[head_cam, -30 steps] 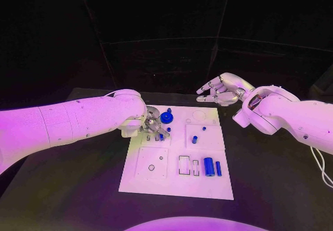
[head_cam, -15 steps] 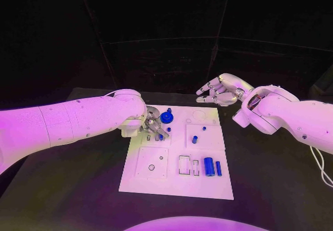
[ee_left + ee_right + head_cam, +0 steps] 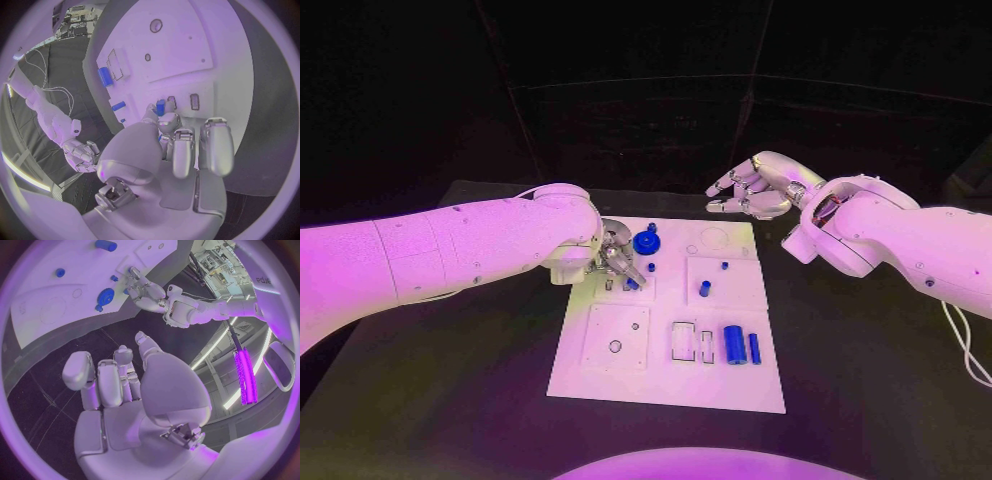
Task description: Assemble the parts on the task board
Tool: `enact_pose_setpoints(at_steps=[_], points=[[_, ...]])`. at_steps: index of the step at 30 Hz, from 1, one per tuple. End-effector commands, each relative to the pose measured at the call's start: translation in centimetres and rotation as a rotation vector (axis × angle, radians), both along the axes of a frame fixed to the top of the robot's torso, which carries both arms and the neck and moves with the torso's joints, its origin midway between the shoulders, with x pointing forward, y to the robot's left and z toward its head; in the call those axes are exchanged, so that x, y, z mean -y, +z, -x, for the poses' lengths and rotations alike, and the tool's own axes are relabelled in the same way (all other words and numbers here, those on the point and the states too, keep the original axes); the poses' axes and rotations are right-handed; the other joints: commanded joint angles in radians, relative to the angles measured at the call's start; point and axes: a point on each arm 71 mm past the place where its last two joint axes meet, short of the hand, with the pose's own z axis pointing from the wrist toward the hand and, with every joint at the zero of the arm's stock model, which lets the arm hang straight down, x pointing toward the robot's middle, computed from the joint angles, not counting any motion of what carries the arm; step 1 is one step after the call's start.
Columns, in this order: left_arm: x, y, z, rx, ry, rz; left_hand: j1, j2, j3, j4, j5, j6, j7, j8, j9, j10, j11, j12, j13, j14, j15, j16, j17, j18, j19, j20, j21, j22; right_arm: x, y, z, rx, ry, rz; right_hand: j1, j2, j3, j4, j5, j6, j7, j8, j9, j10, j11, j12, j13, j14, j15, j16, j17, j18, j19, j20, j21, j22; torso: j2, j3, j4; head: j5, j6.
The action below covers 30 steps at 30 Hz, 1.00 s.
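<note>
Black table (image 3: 473, 400), white task board (image 3: 668, 385). Left hand (image 3: 613, 262) pinching a small blue peg (image 3: 160, 106) over its slot; right hand (image 3: 754, 190) empty, fingers apart. Best kept upright, lowered slowly.

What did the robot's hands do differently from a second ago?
Almost nothing. The left hand stays low over the far left part of the task board, its fingers working at a small blue part there, with only a tiny shift. The right hand still hangs in the air past the board's far edge, holding nothing. The blue parts on the board lie where they were.
</note>
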Motion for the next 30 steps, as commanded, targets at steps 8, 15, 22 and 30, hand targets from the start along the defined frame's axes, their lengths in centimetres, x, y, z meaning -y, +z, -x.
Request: enact_pose_setpoints(at_steps=[8, 15, 22, 30], points=[[-1.5, 0.1, 0.3, 0.026, 0.088, 0.066, -0.31, -0.177, 0.723, -0.231, -0.002, 0.011, 0.008, 0.021, 0.055, 0.026, -0.002, 0.007, 0.013, 0.105, 0.006, 0.003, 0.263, -0.002, 0.008, 0.007, -0.013, 0.002, -0.2, 0.1, -0.1, 0.003, 0.012, 0.002, 0.012, 0.001, -0.005, 0.0, 0.005, 0.004, -0.001, 0.005, -0.001, -0.001, -0.002, -0.004, -0.001, 0.03, -0.007, -0.007, -0.001, 0.006, -0.006, 0.0, -0.007, -0.001, 0.001, 0.0014, 0.0024, -0.003, -0.004], [-2.3, 0.4, 0.6, 0.08, 0.136, 0.1, -0.333, -0.195, 0.779, -0.228, -0.001, 0.009, 0.005, 0.033, 0.071, 0.032, -0.002, 0.015, 0.02, 0.105, 0.004, 0.003, 0.263, -0.002, 0.01, 0.005, -0.014, 0.004, -0.1, 0.1, -0.1, 0.002, 0.01, 0.003, 0.011, 0.001, -0.006, 0.0, 0.008, 0.004, -0.001, 0.006, -0.001, -0.002, -0.002, -0.006, -0.003, 0.03, -0.007, -0.007, -0.001, 0.006, -0.006, 0.0, -0.008, -0.002, -0.001, 0.0023, 0.0021, 0.003, -0.005], [-3.0, 0.1, 1.3, 0.168, 0.149, 0.096, -0.336, -0.209, 0.806, -0.234, 0.0, 0.009, 0.003, 0.04, 0.078, 0.035, -0.003, 0.018, 0.021, 0.105, 0.003, 0.003, 0.263, -0.003, 0.013, 0.004, -0.009, 0.011, -0.1, 0.0, -0.2, 0.001, 0.009, 0.005, 0.01, 0.001, -0.006, 0.001, 0.009, 0.004, -0.001, 0.006, -0.001, -0.002, -0.002, -0.007, -0.004, 0.03, -0.007, -0.007, -0.001, 0.006, -0.006, 0.0, -0.008, -0.002, -0.001, 0.0017, 0.0039, 0.01, -0.005], [-3.3, -1.2, 2.2, 0.21, 0.147, 0.083, -0.338, -0.214, 0.817, -0.234, -0.001, 0.009, 0.002, 0.043, 0.081, 0.038, -0.004, 0.02, 0.023, 0.105, 0.002, 0.003, 0.263, -0.004, 0.015, 0.003, -0.006, 0.017, 0.0, 0.0, -0.3, -0.001, 0.008, 0.007, 0.01, 0.001, -0.006, 0.001, 0.009, 0.004, -0.001, 0.006, -0.001, -0.002, -0.002, -0.007, -0.004, 0.03, -0.007, -0.007, -0.001, 0.006, -0.006, 0.0, -0.008, -0.002, -0.002, 0.002, 0.0072, 0.008, -0.008]])
